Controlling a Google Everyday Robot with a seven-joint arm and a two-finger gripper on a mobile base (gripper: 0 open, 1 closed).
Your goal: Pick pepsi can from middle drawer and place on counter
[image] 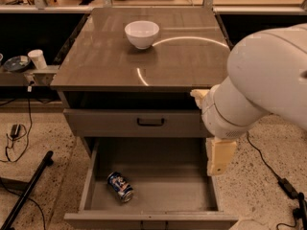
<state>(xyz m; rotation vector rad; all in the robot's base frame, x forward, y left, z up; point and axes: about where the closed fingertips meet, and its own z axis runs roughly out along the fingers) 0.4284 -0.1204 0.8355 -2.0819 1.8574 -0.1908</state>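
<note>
Gripper [220,156] hangs over the right edge of the middle drawer [163,188]; it is open. Pepsi can [120,187] lies tipped near the front-left corner and would likely roll if nudged.

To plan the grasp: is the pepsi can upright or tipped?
Tipped: pepsi can lies on its side in the middle drawer; gripper hangs over its right wall.

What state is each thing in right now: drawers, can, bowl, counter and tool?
middle drawer: pulled open.
drawer with the black handle: shut.
pepsi can: lying on its side on the middle drawer's floor, front left, not gripped.
white bowl: upright on the counter.
counter: holds the bowl, no can on it yet.
tool: hangs over the open drawer's right side, apart from the can.
</note>
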